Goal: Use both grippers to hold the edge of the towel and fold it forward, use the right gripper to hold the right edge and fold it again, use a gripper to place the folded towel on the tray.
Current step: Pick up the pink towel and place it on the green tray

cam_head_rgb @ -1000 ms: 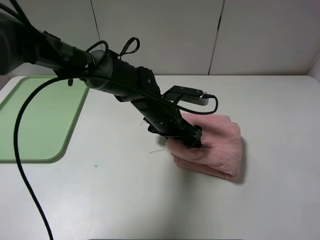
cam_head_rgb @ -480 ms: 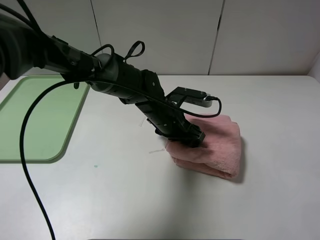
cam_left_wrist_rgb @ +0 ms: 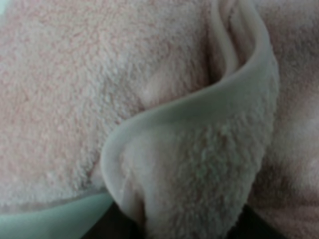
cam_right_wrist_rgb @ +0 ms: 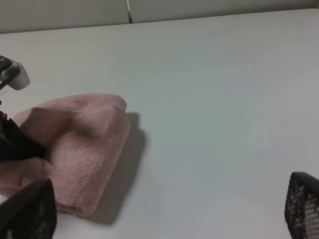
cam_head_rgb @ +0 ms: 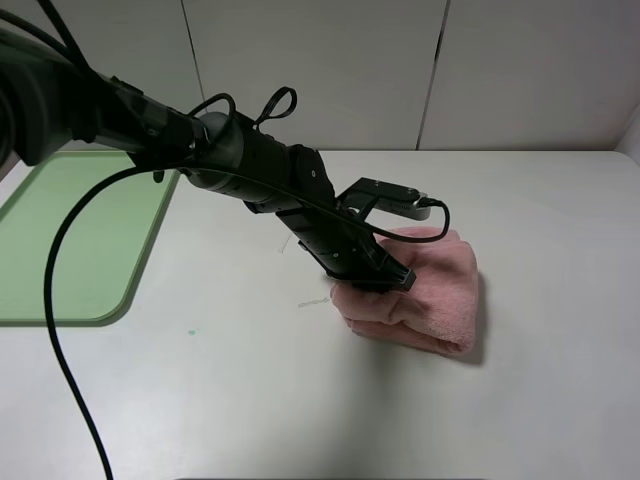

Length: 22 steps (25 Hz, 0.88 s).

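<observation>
The folded towel [cam_head_rgb: 420, 290] lies on the white surface [cam_head_rgb: 300, 400], right of the middle in the high view, a thick pink bundle with its layered fold edges facing the camera. The left gripper [cam_head_rgb: 385, 280] reaches across from the left and presses down into the towel's near-left end; the plush bunches up around the black fingertips, so the jaws look clamped on the towel. In the left wrist view the cloth fills almost everything: a pale stitched hem [cam_left_wrist_rgb: 194, 107] curls in a loop over a pinched hump of pile, with dark jaw parts just showing beneath it.

The right gripper [cam_right_wrist_rgb: 164, 209] hangs clear of the towel, above bare surface beside it; its two dark fingertips sit at opposite edges of the right wrist view, jaws wide apart and holding nothing. That view shows the towel [cam_right_wrist_rgb: 75, 149] resting flat, casting a soft shadow.

Farther back and well to the left, the pale green tray [cam_head_rgb: 70, 240] lies on the surface, well apart from the towel.
</observation>
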{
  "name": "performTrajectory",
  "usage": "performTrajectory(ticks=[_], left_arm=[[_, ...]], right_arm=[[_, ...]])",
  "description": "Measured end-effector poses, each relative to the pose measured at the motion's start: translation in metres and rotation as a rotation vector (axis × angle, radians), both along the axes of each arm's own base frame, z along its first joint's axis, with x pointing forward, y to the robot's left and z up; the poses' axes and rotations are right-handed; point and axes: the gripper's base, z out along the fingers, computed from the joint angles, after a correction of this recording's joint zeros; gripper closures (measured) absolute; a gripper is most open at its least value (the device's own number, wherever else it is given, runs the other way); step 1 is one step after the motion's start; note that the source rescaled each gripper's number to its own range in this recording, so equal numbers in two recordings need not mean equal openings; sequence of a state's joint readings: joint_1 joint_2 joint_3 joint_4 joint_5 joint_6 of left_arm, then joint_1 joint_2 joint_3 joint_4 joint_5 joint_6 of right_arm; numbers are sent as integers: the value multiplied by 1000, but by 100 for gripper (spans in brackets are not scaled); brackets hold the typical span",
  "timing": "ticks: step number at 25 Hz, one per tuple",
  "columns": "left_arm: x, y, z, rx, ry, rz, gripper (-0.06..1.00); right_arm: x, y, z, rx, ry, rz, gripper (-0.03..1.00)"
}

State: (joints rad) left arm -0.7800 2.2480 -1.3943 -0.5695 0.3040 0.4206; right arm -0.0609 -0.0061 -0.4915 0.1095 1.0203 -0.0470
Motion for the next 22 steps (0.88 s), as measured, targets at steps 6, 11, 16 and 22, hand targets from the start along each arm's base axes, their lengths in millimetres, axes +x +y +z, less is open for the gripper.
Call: performTrajectory(ticks=[6, 11, 16, 22], left_arm=[[0, 0, 0, 0, 1, 3, 70], [-1, 1, 5, 10, 14, 9, 71], [-2, 7, 18, 36, 15, -8, 71], [11, 26, 44, 55, -15, 5, 72]], right_arm=[[0, 0, 0, 0, 0, 0, -3], [0, 0, 0, 0, 1, 0, -3], [0, 0, 0, 0, 1, 0, -3], [0, 0, 0, 0, 1, 0, -3]])
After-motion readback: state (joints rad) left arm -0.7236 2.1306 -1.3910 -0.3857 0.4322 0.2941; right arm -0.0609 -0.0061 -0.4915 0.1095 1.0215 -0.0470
